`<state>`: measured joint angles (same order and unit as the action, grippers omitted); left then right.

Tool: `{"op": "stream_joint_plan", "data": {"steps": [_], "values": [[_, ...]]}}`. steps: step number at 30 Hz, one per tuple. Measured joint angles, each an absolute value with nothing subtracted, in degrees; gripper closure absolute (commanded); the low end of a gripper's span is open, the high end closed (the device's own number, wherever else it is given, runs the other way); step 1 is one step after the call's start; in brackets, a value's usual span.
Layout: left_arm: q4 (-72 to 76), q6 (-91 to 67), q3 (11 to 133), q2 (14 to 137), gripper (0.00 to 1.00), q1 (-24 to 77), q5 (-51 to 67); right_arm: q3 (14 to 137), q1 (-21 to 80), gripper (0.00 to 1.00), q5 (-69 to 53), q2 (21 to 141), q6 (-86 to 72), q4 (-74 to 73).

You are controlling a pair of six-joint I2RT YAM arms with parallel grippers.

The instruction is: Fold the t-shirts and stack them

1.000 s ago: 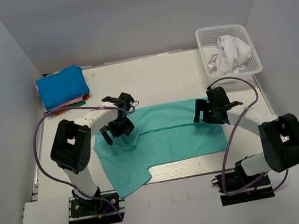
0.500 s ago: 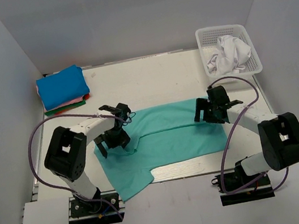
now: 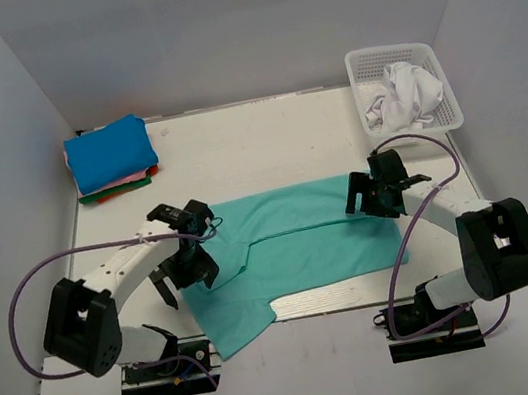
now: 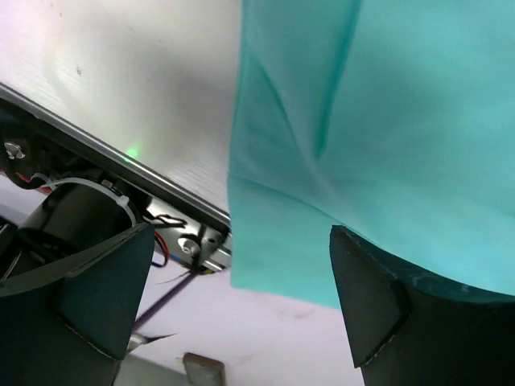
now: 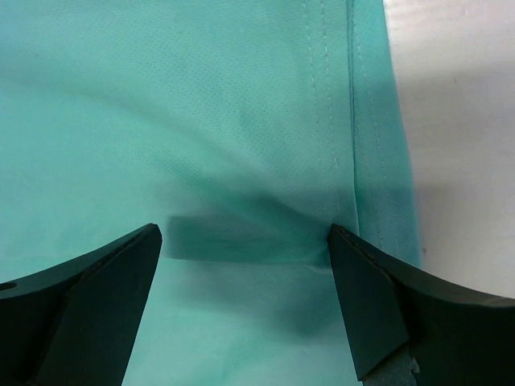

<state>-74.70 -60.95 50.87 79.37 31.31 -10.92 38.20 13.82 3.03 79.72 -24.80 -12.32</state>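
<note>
End effectors (image 3: 183,275) (image 3: 370,202) wide, low over teal t-shirt (image 3: 303,247)

The overhead view was lit brightly and evenly from above, and only soft, short shadows were cast on the white worktop (image 3: 276,145). In the left wrist view the worktop was washed out by glare, and the black jaws of the left gripper (image 4: 241,232) were sharp. Under the right gripper (image 5: 244,229) a dim shadow was thrown on the sharply rendered teal-green cloth t-shirt (image 5: 201,96).
</note>
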Motion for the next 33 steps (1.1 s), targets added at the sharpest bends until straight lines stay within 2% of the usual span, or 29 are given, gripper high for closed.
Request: {"op": "stream_joint_plan", "data": {"steps": [6, 12, 16, 24, 33], "values": [[-73.19, -60.03, 61.73, 80.12, 0.0, 31.18, -12.78, 39.42, 13.78, 0.1, 6.33, 74.28, -23.68, -20.58], [-66.63, -56.9, 72.82, 95.18, 0.0, 29.76, -15.84, 45.98, 13.56, 0.1, 9.34, 73.12, -22.09, -23.18], [-63.33, -54.57, 77.01, 103.59, 0.0, 27.4, -15.92, 48.88, 13.58, 0.1, 8.56, 77.71, -21.61, -22.59], [-60.12, -50.28, 79.7, 112.77, 0.0, 23.22, -13.93, 51.57, 13.63, 0.1, 8.86, 90.11, -21.52, -22.57], [-60.12, -44.71, 91.18, 120.7, 0.0, 20.12, -10.44, 64.84, 13.67, 0.1, 12.51, 104.01, -20.71, -22.87]]}}
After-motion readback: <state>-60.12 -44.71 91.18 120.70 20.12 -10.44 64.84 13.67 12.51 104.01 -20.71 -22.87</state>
